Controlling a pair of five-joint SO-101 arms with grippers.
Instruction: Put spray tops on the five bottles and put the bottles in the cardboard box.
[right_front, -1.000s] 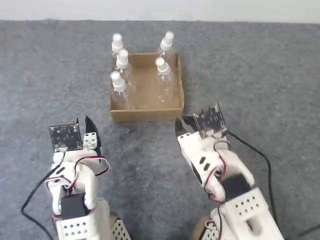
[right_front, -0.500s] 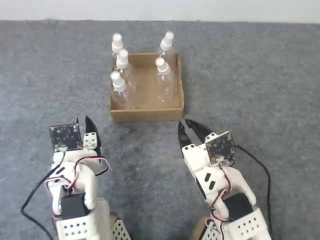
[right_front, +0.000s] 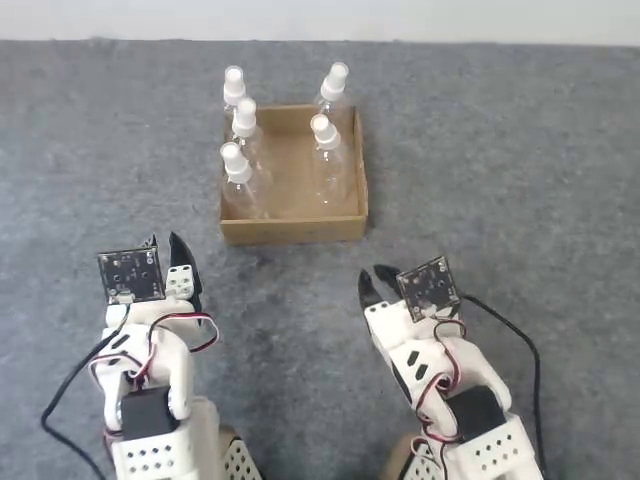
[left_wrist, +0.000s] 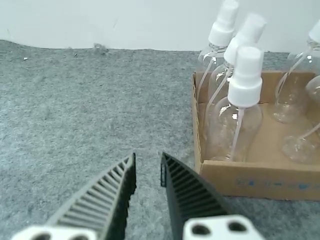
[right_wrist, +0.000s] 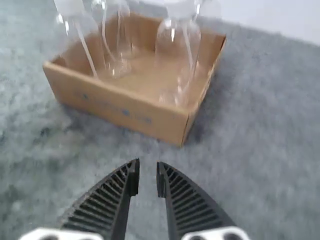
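Fingers of the left gripper (left_wrist: 147, 159) are nearly pressed together, a thin slit between the tips, nothing in it. It hangs over grey carpet (left_wrist: 65, 115), short of the box's near-left corner. From above, the same gripper (right_front: 175, 245) shows one dark finger plainly; its partner is hard to pick out beside the wrist camera board (right_front: 131, 273).

Right gripper (right_wrist: 147, 164) likewise drawn almost together, empty. It points at the box's near wall, a strip of carpet between. From above (right_front: 372, 280) its tips show clear of its own board. Both arms' white bodies run off the lower edge of the high view, bases cut off.

Cardboard box (right_front: 290, 230) sits flat, top open, ahead of the arms and apart from both. Five clear bottles (right_front: 245, 190), each with a white spray top (right_front: 233, 158) on.
- Three plainly stand inside: two along the left wall, one by the right wall.
- Rear two: caps rise past the far rim and their bases are hidden, so can't tell if they are inside or just behind that wall.

Right wrist view cuts the tops off. Left wrist view clips the right-hand bottles at the frame edge. Print on the box front is too blurred to read. Pale wall (right_front: 400, 18) lies beyond the carpet.
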